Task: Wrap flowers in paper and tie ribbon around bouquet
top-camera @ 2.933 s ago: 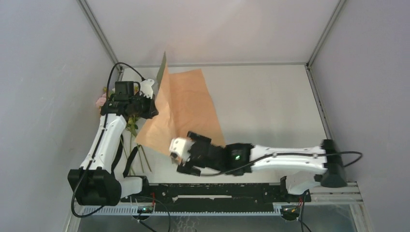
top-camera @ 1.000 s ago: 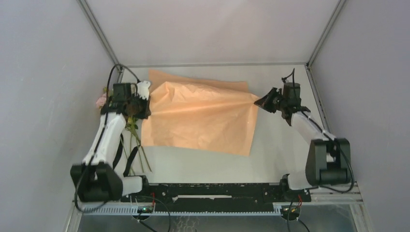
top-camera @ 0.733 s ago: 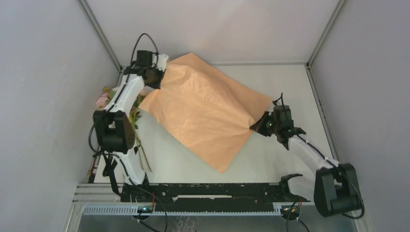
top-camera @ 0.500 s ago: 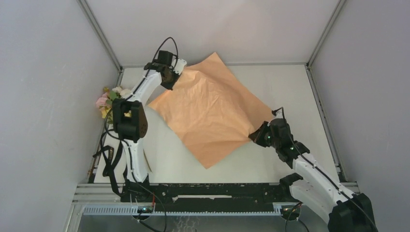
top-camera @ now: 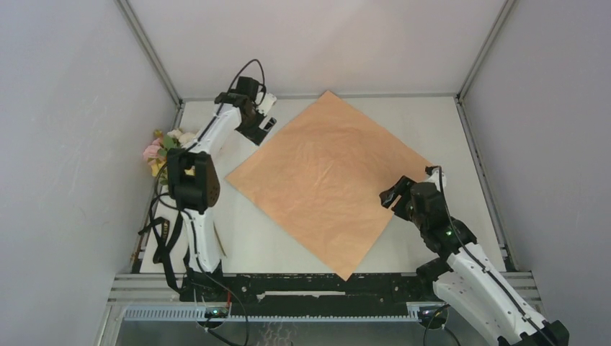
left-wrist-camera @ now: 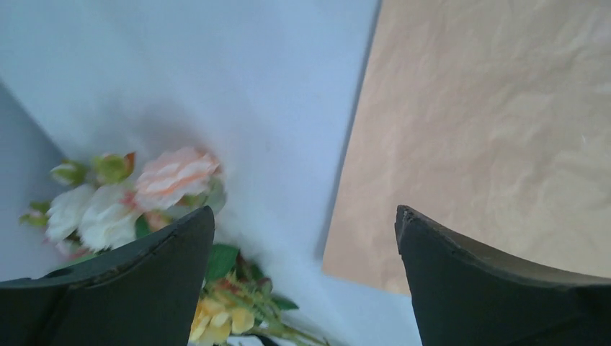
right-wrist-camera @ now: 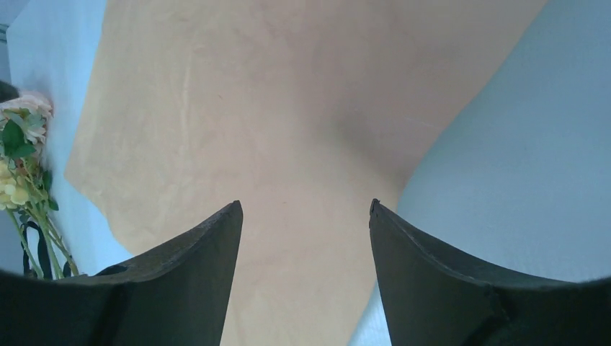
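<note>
The paper (top-camera: 328, 180) lies flat on the table as a diamond, peach face up. My left gripper (top-camera: 264, 123) stands open just off its upper left edge, holding nothing. In the left wrist view the left gripper (left-wrist-camera: 304, 210) hangs over bare table, with the paper (left-wrist-camera: 490, 122) to the right and the flowers (left-wrist-camera: 137, 194) to the left. My right gripper (top-camera: 394, 195) is open at the paper's right corner. In the right wrist view the right gripper (right-wrist-camera: 305, 203) hovers empty above the paper (right-wrist-camera: 274, 108). The flowers (top-camera: 163, 147) lie by the left wall. A black ribbon lies by the flower stems.
Grey walls close in the table (top-camera: 432, 122) on the left, back and right. The left arm's upright base section (top-camera: 192, 189) stands between the flowers and the paper. Black cables (top-camera: 160, 232) hang at the near left. Flower stems (right-wrist-camera: 36, 231) show at the right wrist view's left edge.
Both grippers opened and let go of the paper, which dropped and spread flat on the table. The right gripper drew back a little toward the near right.
</note>
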{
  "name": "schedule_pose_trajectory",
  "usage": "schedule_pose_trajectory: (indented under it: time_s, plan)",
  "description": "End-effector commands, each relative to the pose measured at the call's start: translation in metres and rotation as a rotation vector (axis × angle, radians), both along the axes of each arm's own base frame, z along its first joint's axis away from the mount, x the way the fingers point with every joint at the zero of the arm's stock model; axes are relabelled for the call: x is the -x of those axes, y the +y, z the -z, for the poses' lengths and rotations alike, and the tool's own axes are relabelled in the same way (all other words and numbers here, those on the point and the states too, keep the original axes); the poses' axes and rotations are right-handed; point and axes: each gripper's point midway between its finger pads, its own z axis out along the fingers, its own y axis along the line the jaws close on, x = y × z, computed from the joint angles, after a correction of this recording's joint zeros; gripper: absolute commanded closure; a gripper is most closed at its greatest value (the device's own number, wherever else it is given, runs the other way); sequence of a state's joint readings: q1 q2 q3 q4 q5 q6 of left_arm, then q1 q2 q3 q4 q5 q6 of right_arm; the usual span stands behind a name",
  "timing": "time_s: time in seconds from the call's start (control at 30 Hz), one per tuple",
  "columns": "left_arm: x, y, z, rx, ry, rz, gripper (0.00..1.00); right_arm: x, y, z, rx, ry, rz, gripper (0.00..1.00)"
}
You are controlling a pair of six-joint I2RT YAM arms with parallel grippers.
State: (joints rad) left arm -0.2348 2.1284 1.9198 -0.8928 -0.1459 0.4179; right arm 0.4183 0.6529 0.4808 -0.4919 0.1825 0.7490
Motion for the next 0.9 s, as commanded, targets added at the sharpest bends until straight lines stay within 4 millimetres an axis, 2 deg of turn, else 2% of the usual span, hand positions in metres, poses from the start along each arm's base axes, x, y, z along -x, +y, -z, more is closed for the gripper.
schedule_pose_trajectory:
  time_s: [0.0, 0.03, 0.1, 0.27, 0.33, 0.37, 0.47, 0.5, 0.6, 0.73, 0.87]
  plan:
    - [0.032, 0.034, -0.102, 0.084, -0.180, -0.086, 0.00, -0.004, -0.002, -0.010, 0.053, -0.020, 0.019, 0.26]
    - [0.047, 0.044, -0.102, 0.102, -0.166, -0.105, 0.00, -0.003, -0.001, -0.007, 0.068, -0.011, 0.010, 0.26]
    - [0.077, 0.068, -0.091, 0.126, -0.129, -0.156, 0.00, -0.003, 0.004, -0.005, 0.086, -0.007, -0.012, 0.27]
    - [0.145, 0.157, -0.046, 0.124, -0.097, -0.417, 0.02, -0.012, 0.010, -0.020, 0.197, -0.047, -0.032, 0.27]
    - [0.161, 0.183, -0.026, 0.166, -0.094, -0.540, 0.11, -0.017, 0.015, -0.027, 0.257, -0.057, -0.047, 0.28]
    - [0.167, 0.191, -0.015, 0.199, -0.078, -0.591, 0.20, -0.019, 0.019, -0.029, 0.276, -0.059, -0.062, 0.28]
    - [0.175, 0.205, 0.015, 0.262, -0.058, -0.729, 0.53, -0.025, 0.042, -0.032, 0.297, -0.074, -0.138, 0.28]
    - [0.177, 0.207, 0.023, 0.276, -0.062, -0.759, 0.59, -0.025, 0.049, -0.033, 0.299, -0.082, -0.155, 0.28]
    - [0.177, 0.214, 0.035, 0.280, -0.091, -0.808, 0.61, -0.025, 0.060, -0.034, 0.302, -0.090, -0.182, 0.28]
    - [0.176, 0.224, 0.048, 0.267, -0.080, -0.857, 0.61, -0.022, 0.063, -0.033, 0.302, -0.088, -0.191, 0.28]
    - [0.175, 0.234, 0.050, 0.241, -0.095, -0.885, 0.61, -0.020, 0.063, -0.034, 0.299, -0.089, -0.193, 0.28]
